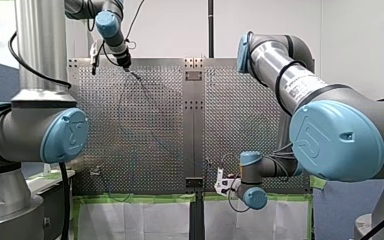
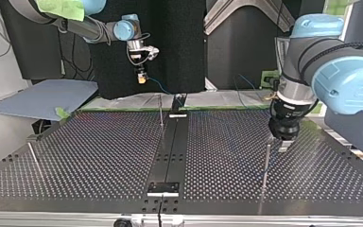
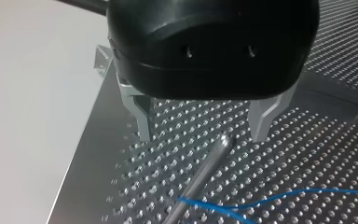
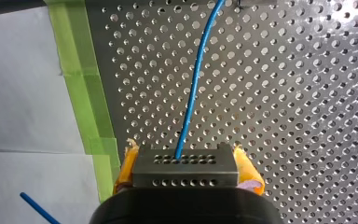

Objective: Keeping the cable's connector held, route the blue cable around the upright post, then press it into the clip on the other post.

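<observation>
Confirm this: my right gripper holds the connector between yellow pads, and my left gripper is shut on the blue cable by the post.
The left wrist view shows my left gripper open and empty over the post, the blue cable lying free beyond it. My right gripper does hold the connector between yellow pads.

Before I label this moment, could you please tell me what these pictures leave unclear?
Clip: too small to find in the front or top view.
Blue cable: whether it rounds the post is cut off by the left wrist view's edge.
Connector: its rear is hidden inside my right gripper, right wrist view.
</observation>
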Action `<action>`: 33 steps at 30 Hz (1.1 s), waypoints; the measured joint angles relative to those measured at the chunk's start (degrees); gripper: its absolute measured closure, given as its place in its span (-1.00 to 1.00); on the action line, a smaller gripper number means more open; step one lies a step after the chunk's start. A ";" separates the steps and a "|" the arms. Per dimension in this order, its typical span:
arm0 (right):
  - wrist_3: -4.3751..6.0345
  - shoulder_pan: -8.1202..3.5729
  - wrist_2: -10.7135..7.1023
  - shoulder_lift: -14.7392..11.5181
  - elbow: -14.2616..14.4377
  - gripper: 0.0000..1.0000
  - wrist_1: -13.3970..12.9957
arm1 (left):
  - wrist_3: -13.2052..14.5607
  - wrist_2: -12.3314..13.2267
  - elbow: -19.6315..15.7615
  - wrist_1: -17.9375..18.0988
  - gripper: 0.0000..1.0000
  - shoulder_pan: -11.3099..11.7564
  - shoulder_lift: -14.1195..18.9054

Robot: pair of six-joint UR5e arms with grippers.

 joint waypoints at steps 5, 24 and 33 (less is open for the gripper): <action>0.11 0.01 0.03 0.00 -0.02 1.00 0.01 | 2.46 -0.91 0.09 0.87 -1.00 -2.34 -0.04; 0.74 0.27 -0.92 0.01 -0.11 1.00 -0.57 | 9.80 -1.28 3.84 6.63 -1.00 -11.63 -7.61; 0.84 0.35 -1.49 0.02 -0.13 1.00 -0.67 | 10.53 -4.85 3.87 10.74 -1.00 -14.31 -12.13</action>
